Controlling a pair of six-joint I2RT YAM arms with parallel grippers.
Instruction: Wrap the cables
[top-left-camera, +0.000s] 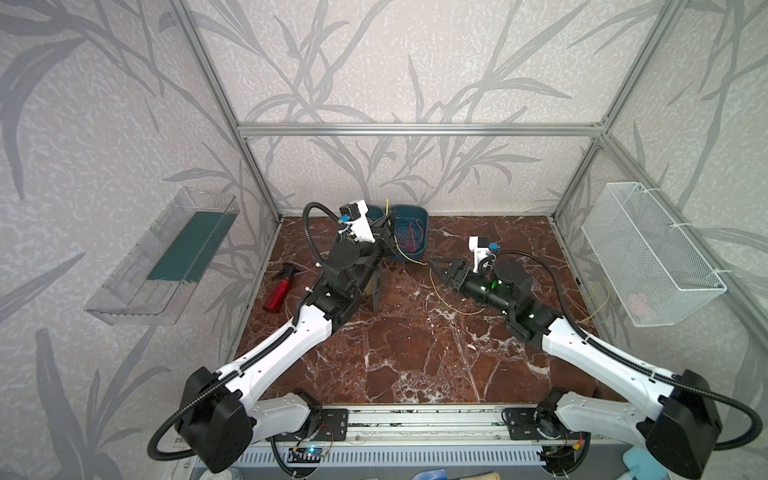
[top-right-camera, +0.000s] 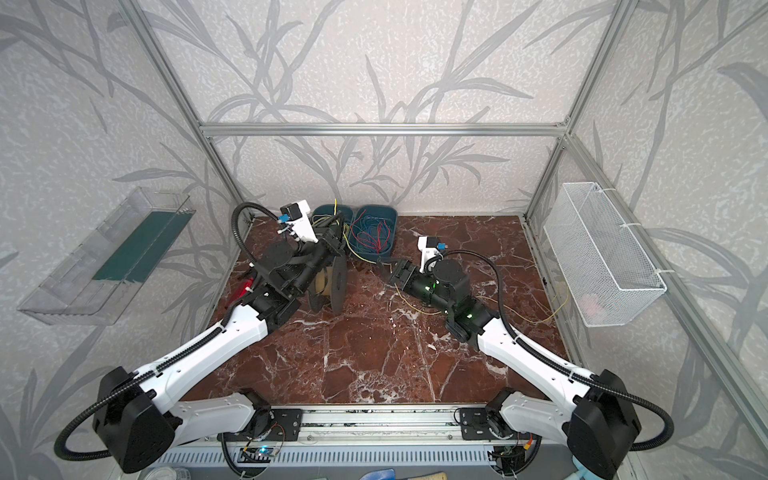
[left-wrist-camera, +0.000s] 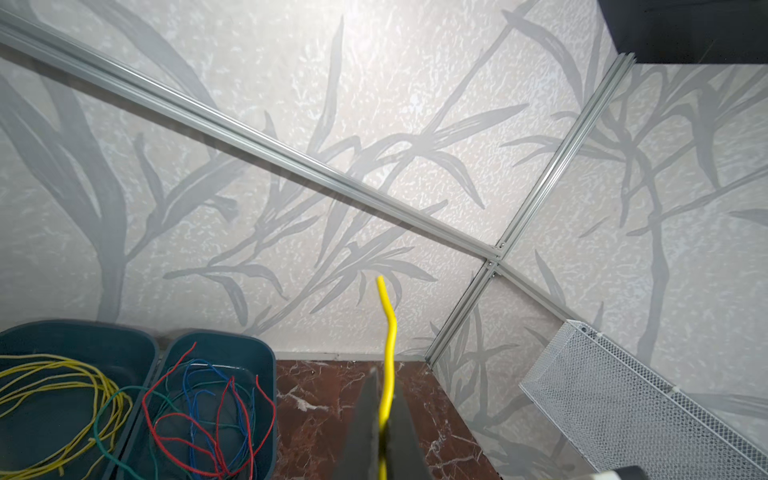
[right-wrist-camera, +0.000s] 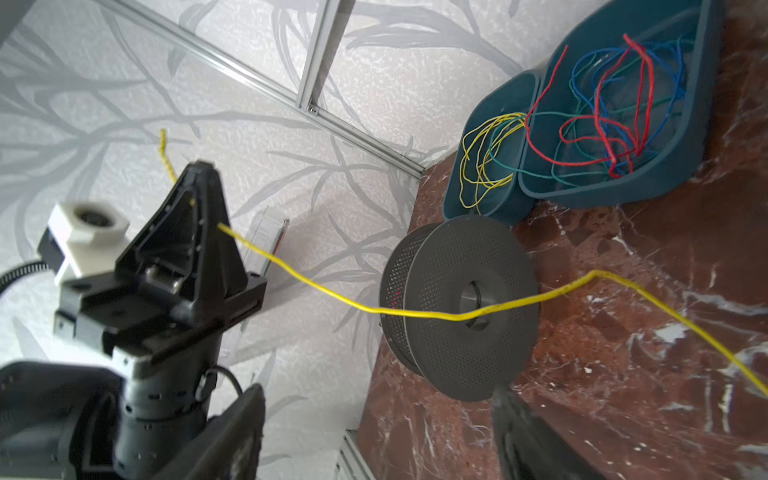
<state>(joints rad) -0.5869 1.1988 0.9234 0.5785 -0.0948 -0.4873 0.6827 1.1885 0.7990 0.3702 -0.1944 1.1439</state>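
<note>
- The left end effector (right-wrist-camera: 199, 183) is shut tight on a yellow cable (right-wrist-camera: 332, 297). A short end of the cable sticks out past its tips.
- From there the yellow cable hangs across in front of a dark grey spool (right-wrist-camera: 469, 307). I cannot tell if it touches the spool.
- It then drops to the red-brown marble worktop (top-left-camera: 415, 353) and runs under the right arm toward the right side.
- The spool stands on its edge on the worktop, just beside the left arm.
- The right end effector (top-left-camera: 438, 269) is high over the worktop. Its jaws are wide apart and it holds nothing.
- Two teal bins stand by the back wall. One bin (left-wrist-camera: 83, 332) holds more yellow cables (left-wrist-camera: 54, 399). The other bin (left-wrist-camera: 232, 340) holds red, blue and green wires (left-wrist-camera: 208, 415).
- A red spray bottle (top-left-camera: 279, 291) lies on the worktop, left of the left arm.
</note>
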